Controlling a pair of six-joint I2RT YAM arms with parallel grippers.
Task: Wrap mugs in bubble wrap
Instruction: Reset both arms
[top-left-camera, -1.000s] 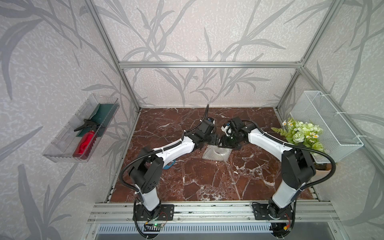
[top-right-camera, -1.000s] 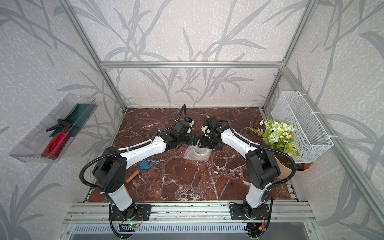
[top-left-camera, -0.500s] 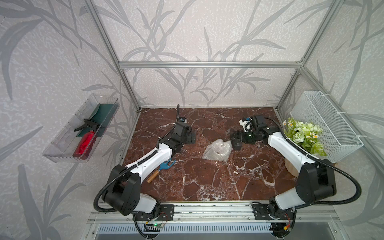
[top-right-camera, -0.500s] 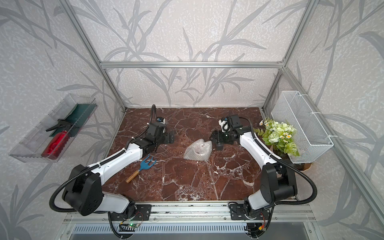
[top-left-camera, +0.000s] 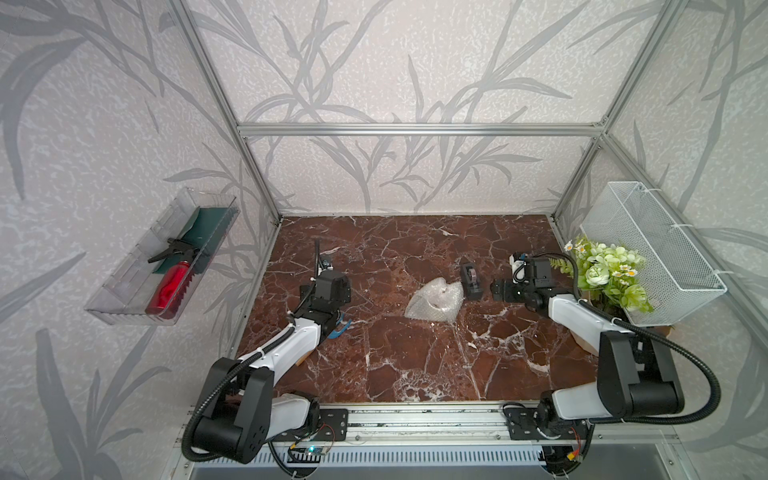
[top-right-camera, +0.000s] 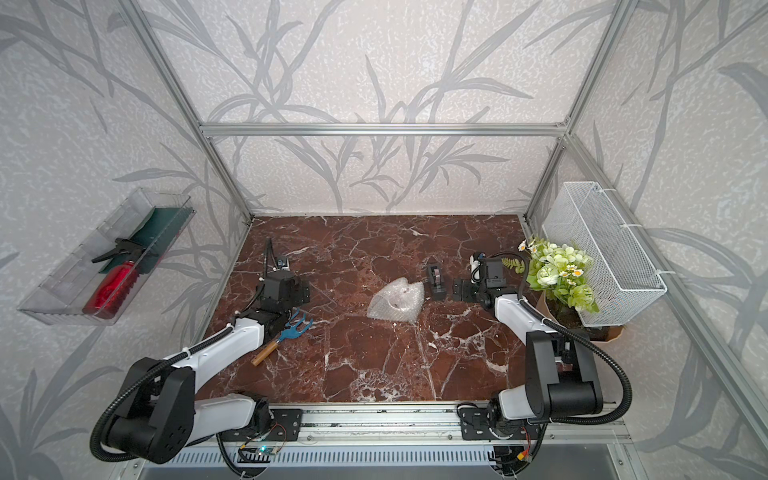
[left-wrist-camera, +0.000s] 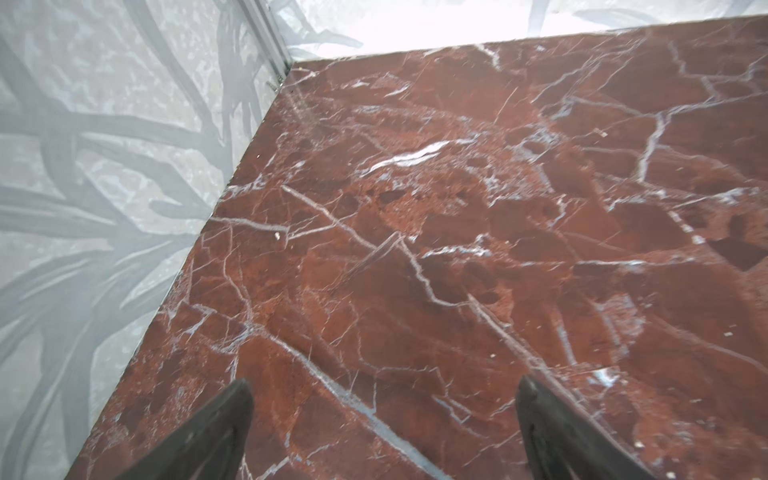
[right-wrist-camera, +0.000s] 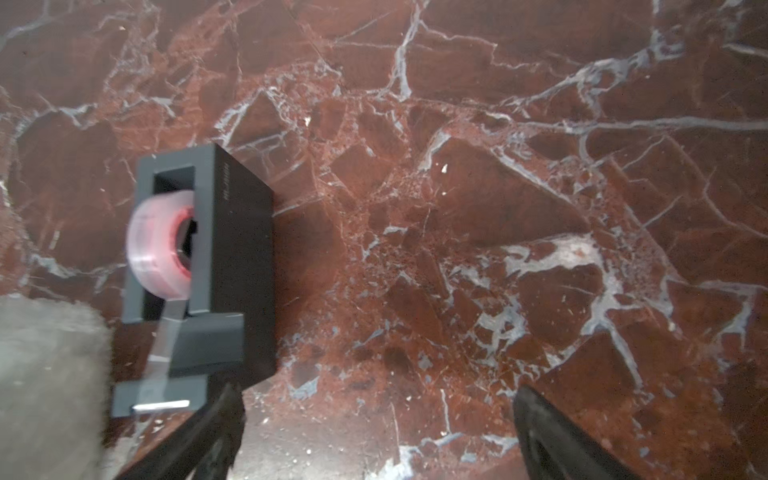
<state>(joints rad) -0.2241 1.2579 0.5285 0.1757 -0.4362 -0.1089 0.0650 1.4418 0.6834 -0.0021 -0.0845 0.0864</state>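
Wrist views: left gripper (left-wrist-camera: 385, 384) spread, empty; right gripper (right-wrist-camera: 377, 392) likewise.

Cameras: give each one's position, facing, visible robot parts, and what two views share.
Both top views: high over the front, looking down and back across the table; the left arm and right arm show whole, flanking the bubble wrap bundle.
Left wrist: on the left arm, facing bare table toward its far left corner; the open left claw shows.
Right wrist: on the right arm, facing down at the tape dispenser; the open right claw shows.
Shared: the tape dispenser, in right wrist and both top views.
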